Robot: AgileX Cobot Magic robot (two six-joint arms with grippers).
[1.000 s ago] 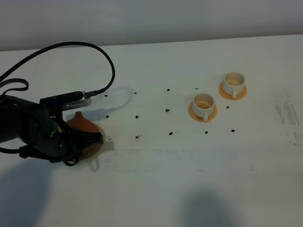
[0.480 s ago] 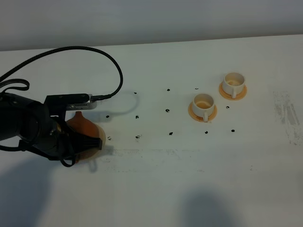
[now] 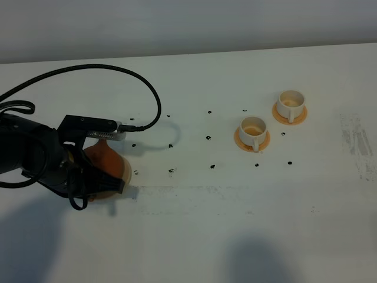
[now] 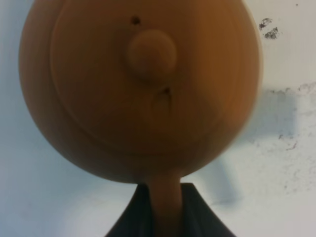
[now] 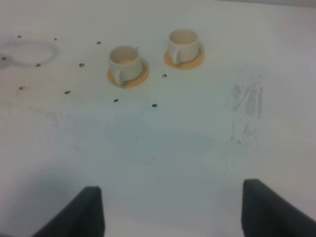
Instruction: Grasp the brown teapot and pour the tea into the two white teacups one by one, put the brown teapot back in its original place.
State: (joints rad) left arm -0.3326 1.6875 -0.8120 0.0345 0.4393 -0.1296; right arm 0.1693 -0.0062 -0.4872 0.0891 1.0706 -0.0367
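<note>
My left gripper (image 3: 116, 184) is shut on the loop handle of the brown teapot (image 3: 101, 158) at the table's left. In the left wrist view the teapot (image 4: 143, 89) fills the frame from above, lid knob up, with its handle pinched in the left gripper (image 4: 165, 200). A sliver of the pale tan coaster (image 3: 125, 171) shows by the pot's right edge. I cannot tell whether the pot rests on it. Two white teacups (image 3: 254, 127) (image 3: 290, 101) stand on orange saucers at the right. The tea is hidden in the pot. My right gripper (image 5: 177, 212) is open over bare table, facing the cups (image 5: 124, 58) (image 5: 183, 40).
Small black marks (image 3: 210, 137) dot the white table (image 3: 188, 236) between the teapot and the cups. The left arm's black cable (image 3: 147, 94) loops over the table behind the pot. A scuffed grey patch (image 3: 356, 138) lies at the far right.
The left arm has turned slightly with the teapot held, its fingers dropping a little toward the front. Its cable loop has swung to the right. The cups have not moved.
</note>
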